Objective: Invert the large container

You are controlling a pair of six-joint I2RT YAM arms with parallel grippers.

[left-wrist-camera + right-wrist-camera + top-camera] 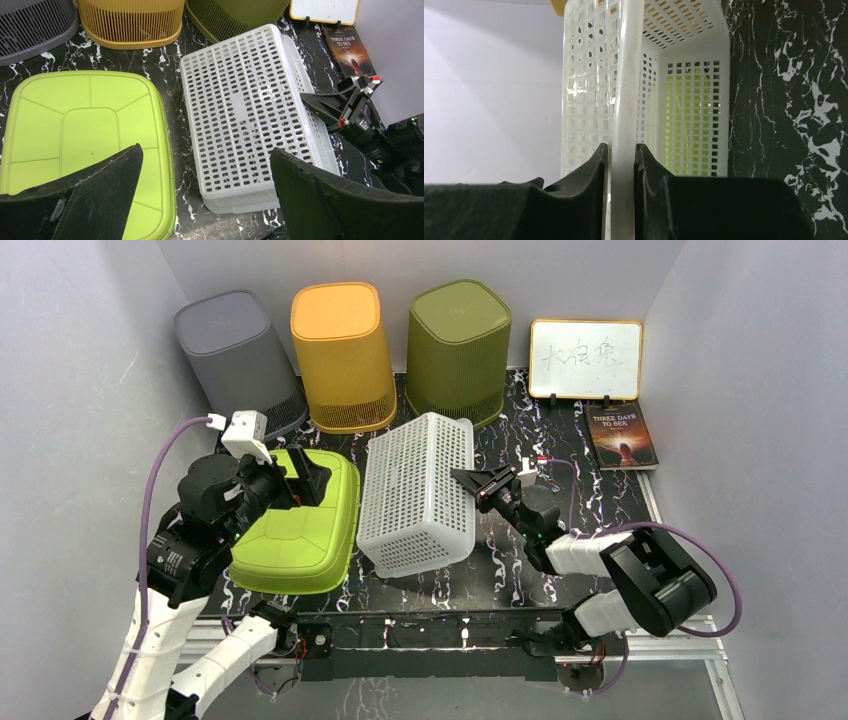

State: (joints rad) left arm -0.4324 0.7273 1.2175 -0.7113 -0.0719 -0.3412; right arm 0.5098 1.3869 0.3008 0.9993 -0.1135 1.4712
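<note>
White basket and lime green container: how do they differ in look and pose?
The white basket is perforated all over; the lime green container is solid. The white basket is tilted, its rim clamped by the right gripper; the lime green container lies flat, ungripped. Both are rectangular, with bases showing.

On your black, white-veined marble-pattern worktop [500,570] you have:
- Back row, left to right, all upside down: a grey ribbed plastic bin [235,360], an orange ribbed plastic bin [342,355] and an olive-green ribbed plastic bin [458,350].
- Back right: a small orange-framed whiteboard [585,358], upright, with handwriting on it.
- Just in front of it: a dark paperback book [621,435], "Three Days to See", lying flat.
- Left: a lime-green rounded plastic tub [300,530], base up.
</note>
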